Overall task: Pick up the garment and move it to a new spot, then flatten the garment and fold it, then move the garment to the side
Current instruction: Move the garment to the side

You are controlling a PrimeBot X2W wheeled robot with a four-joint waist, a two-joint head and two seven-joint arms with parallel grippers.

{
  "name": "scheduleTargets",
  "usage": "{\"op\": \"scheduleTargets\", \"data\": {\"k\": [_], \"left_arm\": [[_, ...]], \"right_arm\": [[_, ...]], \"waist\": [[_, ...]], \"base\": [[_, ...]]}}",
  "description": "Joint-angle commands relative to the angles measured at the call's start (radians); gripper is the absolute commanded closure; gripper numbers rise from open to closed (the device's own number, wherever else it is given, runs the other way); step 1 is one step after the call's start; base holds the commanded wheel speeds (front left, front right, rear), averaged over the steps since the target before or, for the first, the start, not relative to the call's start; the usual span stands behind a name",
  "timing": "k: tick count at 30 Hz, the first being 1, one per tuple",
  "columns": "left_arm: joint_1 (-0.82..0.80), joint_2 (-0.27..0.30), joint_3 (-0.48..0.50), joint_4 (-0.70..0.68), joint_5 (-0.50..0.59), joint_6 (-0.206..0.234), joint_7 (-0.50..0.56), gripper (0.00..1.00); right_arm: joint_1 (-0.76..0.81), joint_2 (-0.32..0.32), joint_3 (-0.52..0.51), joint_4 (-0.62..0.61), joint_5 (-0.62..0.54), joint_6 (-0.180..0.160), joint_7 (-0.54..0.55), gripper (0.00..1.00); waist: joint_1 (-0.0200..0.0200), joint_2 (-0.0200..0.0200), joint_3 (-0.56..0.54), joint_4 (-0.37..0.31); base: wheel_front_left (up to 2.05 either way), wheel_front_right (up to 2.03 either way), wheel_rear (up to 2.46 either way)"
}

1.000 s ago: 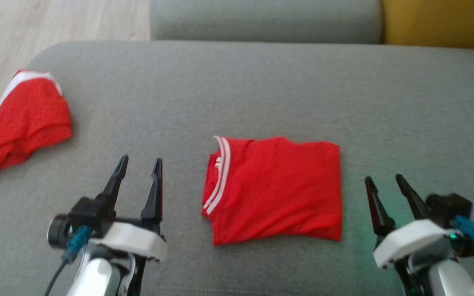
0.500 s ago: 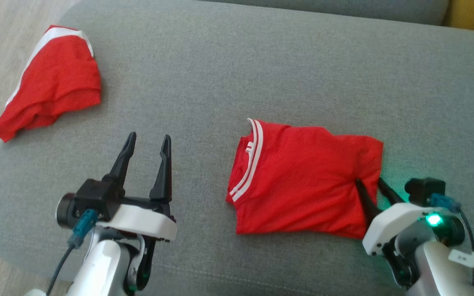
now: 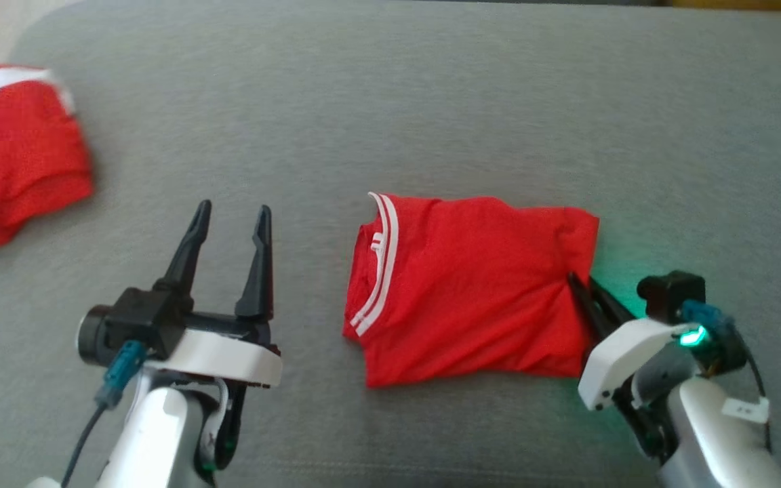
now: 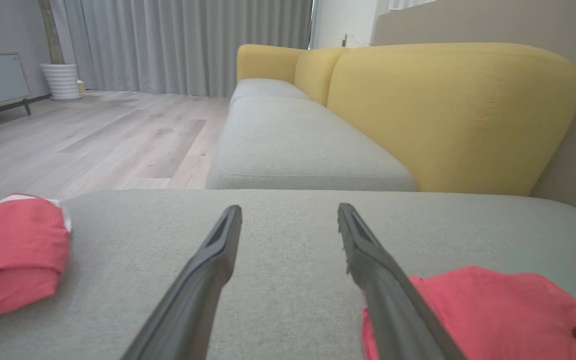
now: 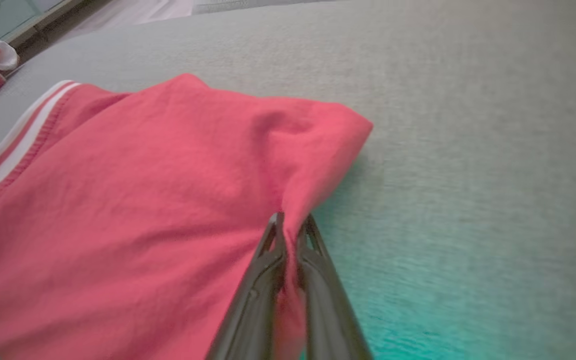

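At the far left of the grey sofa seat lies a second red garment, loosely bunched. Right of it, on the near side, the left claw has its fingers spread wide and holds nothing. The folded red garment lies mid-seat, its white-striped collar on the left. The right claw is pinched tight on this garment's right edge, puckering the cloth.
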Motion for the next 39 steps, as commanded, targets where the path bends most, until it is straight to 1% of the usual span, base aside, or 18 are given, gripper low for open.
{"op": "scheduleTargets", "data": {"k": [1,6,11,12,13,20,23,28,34,39], "left_arm": [[-0.047,0.007,0.041,-0.039,0.010,-0.002,-0.012,0.00],[-0.066,0.012,0.047,-0.050,0.024,-0.016,-0.012,0.00],[-0.111,0.017,0.039,-0.052,0.039,-0.033,-0.012,0.00],[-0.121,0.019,0.036,-0.052,0.042,-0.037,-0.012,0.00],[-0.121,0.019,0.036,-0.052,0.042,-0.037,-0.012,0.00],[-0.175,0.020,0.022,-0.060,0.064,-0.049,-0.012,0.00],[-0.193,0.020,0.020,-0.064,0.068,-0.054,-0.012,0.00],[-0.227,0.015,0.013,-0.066,0.076,-0.066,-0.012,0.00],[-0.268,0.008,0.001,-0.065,0.087,-0.082,-0.012,0.00],[-0.292,0.009,0.002,-0.060,0.092,-0.095,-0.012,0.00]], "right_arm": [[-0.054,-0.029,0.018,-0.041,-0.002,-0.001,-0.001,1.00],[-0.127,-0.106,0.005,-0.036,0.010,-0.001,-0.005,1.00],[-0.233,-0.207,-0.029,0.005,0.027,-0.001,0.002,1.00],[-0.256,-0.233,-0.038,0.011,0.025,-0.001,0.001,1.00],[-0.256,-0.233,-0.038,0.011,0.025,-0.001,0.001,1.00],[-0.386,-0.388,-0.149,0.079,0.023,-0.001,0.038,1.00],[-0.430,-0.430,-0.188,0.106,0.020,-0.001,0.058,1.00],[-0.483,-0.453,-0.243,0.152,0.020,-0.001,0.067,1.00],[-0.513,-0.412,-0.372,0.210,-0.067,-0.001,0.072,1.00],[-0.543,-0.377,-0.437,0.252,-0.114,-0.001,0.046,1.00]], "waist": [[-0.0001,0.0000,0.015,-0.076],[-0.0001,0.0000,0.054,-0.179],[-0.0001,0.0000,0.117,-0.240],[-0.0001,0.0000,0.130,-0.247],[-0.0001,0.0000,0.130,-0.247],[-0.0001,0.0000,0.212,-0.264],[-0.0001,0.0000,0.244,-0.265],[-0.0001,0.0000,0.290,-0.261],[-0.0001,0.0000,0.331,-0.249],[-0.0001,0.0000,0.355,-0.239]], "base": [[0.00,0.00,0.00],[0.00,0.00,0.00],[0.00,0.00,0.00],[0.00,0.00,0.00],[0.00,0.00,0.00],[0.00,0.00,0.00],[0.00,0.00,0.00],[0.00,0.00,0.00],[0.00,0.00,0.00],[0.00,0.00,0.00]]}}
